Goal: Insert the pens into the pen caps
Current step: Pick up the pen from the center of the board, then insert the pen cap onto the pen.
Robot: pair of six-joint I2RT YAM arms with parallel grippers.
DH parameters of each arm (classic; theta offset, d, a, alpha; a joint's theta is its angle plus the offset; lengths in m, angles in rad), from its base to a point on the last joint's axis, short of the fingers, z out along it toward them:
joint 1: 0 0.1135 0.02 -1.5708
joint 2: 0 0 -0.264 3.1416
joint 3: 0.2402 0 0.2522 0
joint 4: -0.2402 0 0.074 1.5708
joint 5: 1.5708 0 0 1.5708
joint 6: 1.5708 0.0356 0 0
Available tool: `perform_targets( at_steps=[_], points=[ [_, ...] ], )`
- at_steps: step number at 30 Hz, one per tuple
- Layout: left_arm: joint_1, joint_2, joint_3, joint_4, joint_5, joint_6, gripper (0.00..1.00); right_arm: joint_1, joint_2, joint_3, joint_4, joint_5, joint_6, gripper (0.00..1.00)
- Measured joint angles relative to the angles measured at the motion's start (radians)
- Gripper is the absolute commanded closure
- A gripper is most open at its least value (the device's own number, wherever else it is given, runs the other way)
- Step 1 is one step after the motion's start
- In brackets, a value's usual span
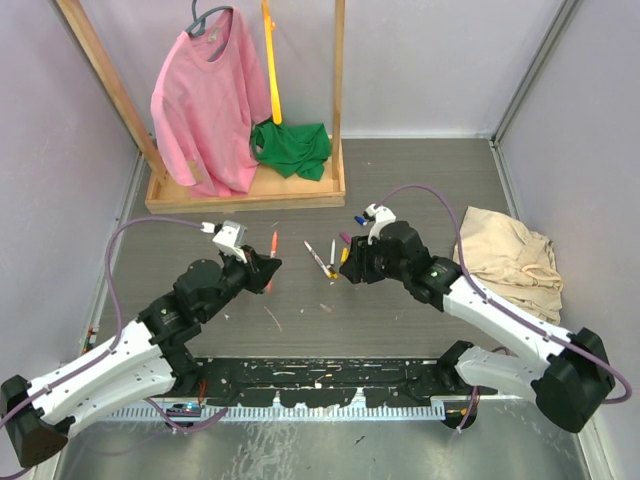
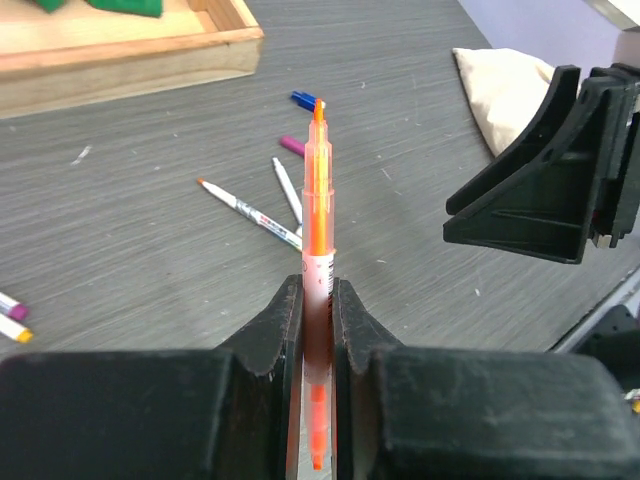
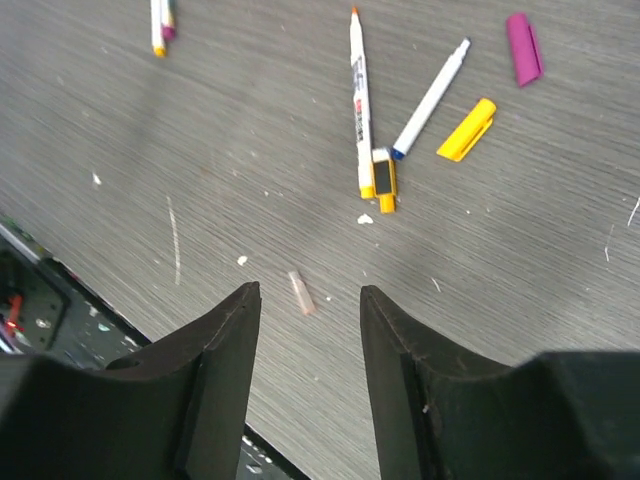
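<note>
My left gripper (image 1: 262,266) is shut on an orange pen (image 2: 318,190), gripping its white barrel; the translucent orange end (image 1: 273,243) points away from the wrist. My right gripper (image 3: 308,298) is open and empty, low over the table, with a tiny pinkish mark on the table top showing between its fingertips. Just beyond lie a white pen with an orange tip (image 3: 357,90), a white pen with a blue end (image 3: 432,98), a yellow cap (image 3: 467,130) and a magenta cap (image 3: 522,48). A blue cap (image 2: 303,99) lies farther back. Two more pens (image 3: 160,25) lie to the left.
A wooden tray (image 1: 250,190) with a rack, pink shirt (image 1: 205,100) and green cloth (image 1: 292,148) stands at the back. A beige cloth (image 1: 510,255) lies at the right. The black rail (image 1: 320,382) runs along the near edge.
</note>
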Motion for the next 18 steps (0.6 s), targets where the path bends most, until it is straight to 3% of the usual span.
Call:
perform_targets(
  at_steps=[6, 18],
  points=[
    [0.004, -0.058, -0.023, -0.011, -0.077, 0.081, 1.00, 0.030, 0.137, 0.050, -0.041, -0.023, -0.117, 0.54],
    [0.013, -0.014, -0.144, 0.089, -0.130, 0.137, 1.00, 0.233, 0.440, 0.155, -0.079, 0.036, -0.260, 0.57]
  ],
)
